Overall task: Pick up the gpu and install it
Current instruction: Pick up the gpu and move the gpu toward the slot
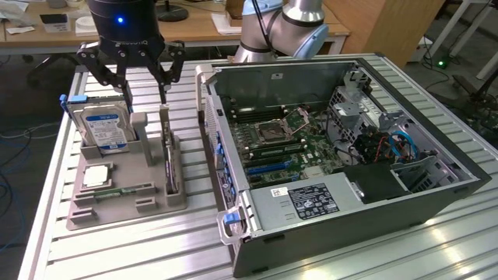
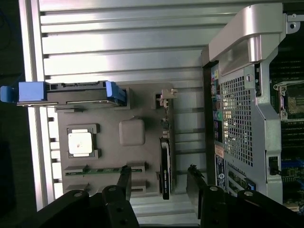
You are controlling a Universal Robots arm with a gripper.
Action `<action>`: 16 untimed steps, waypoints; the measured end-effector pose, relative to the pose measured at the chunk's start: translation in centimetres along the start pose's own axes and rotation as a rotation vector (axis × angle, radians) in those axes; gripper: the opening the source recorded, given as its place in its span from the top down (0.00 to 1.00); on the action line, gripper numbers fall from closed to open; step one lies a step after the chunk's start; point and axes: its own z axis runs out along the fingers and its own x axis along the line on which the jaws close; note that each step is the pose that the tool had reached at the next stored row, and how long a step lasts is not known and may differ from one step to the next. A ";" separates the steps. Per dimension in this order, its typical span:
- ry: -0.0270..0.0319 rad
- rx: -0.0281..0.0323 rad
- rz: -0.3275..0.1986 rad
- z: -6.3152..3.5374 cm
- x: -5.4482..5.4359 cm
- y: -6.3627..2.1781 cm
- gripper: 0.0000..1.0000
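Observation:
The gpu (image 1: 169, 158) is a thin dark card standing on edge in a slot of the grey holder tray (image 1: 116, 207), its silvery bracket end rising at the far end. In the wrist view the gpu (image 2: 166, 164) shows edge-on as a narrow black strip. My gripper (image 1: 146, 93) hangs open well above the tray, its fingers still higher than the card, not touching it. From the wrist, the gripper (image 2: 159, 176) shows its two black fingers spread wide with the card in view below, between them.
A silver hard drive (image 1: 105, 128) with a blue label stands in the same tray, with a square processor (image 1: 97, 175) and a green memory stick (image 1: 125, 191) lying in front. The open computer case (image 1: 342, 146) lies on the slatted metal table (image 1: 140, 251) at the exterior view's right.

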 end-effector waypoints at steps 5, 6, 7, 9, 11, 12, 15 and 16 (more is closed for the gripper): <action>0.0002 -0.0001 -0.005 0.01 0.0 -0.05 0.41; 0.0004 0.0000 -0.008 0.02 0.0 -0.06 0.41; 0.0006 0.0000 -0.010 0.03 0.0 -0.07 0.41; 0.0008 0.0000 -0.015 0.06 0.0 -0.09 0.41; 0.0008 -0.0001 -0.017 0.10 0.0 -0.11 0.41; 0.0008 -0.0002 -0.018 0.12 0.0 -0.12 0.41; 0.0009 -0.0002 -0.020 0.22 0.0 -0.13 0.41; 0.0010 0.0001 -0.021 0.26 0.0 -0.13 0.41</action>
